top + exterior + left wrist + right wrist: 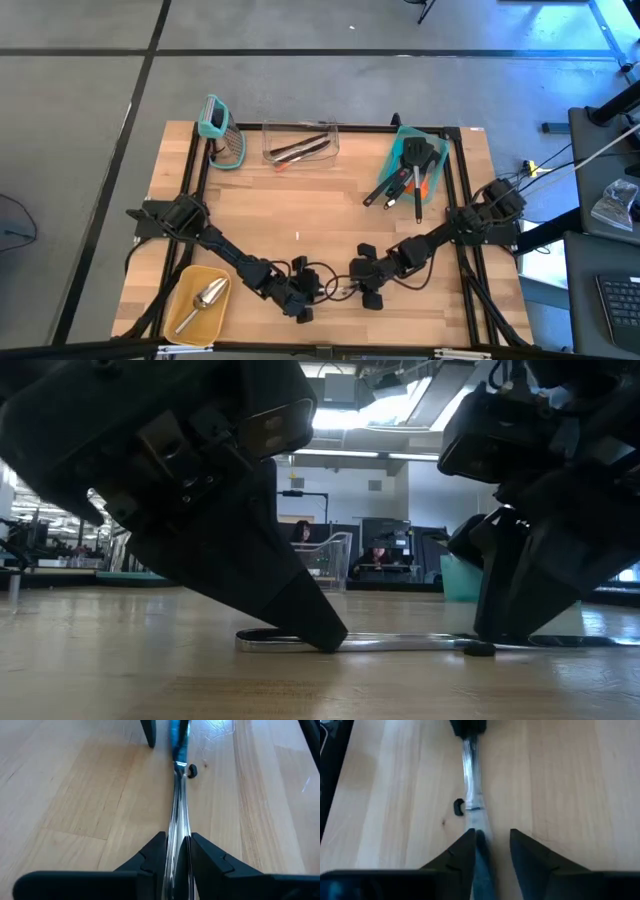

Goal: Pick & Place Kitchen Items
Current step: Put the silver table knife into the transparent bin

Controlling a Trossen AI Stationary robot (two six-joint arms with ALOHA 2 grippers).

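A spatula (400,643) with a shiny metal handle and a teal head (178,740) lies flat on the wooden table near its front edge, between my two grippers. My left gripper (177,840) is shut on the handle. My right gripper (490,837) stands open over the head end. The head (481,857) lies close beside one finger and the other finger stands well clear. In the high view the left gripper (300,308) and the right gripper (370,292) face each other. My left gripper pinches the spatula's metal handle (178,827) between its two fingers, toward the handle's free end. The fingers (325,632) slant down from the table's near left, one on each long edge, and point along the handle. The spatula lies flat on the table.
A small black piece (192,770) lies on the table beside the handle. A yellow tray (185,285) with a silver scoop (205,298) sits at the near left. A teal bin (436,172) of black turners stands at the far right, and a clear box (300,145) at the far middle.
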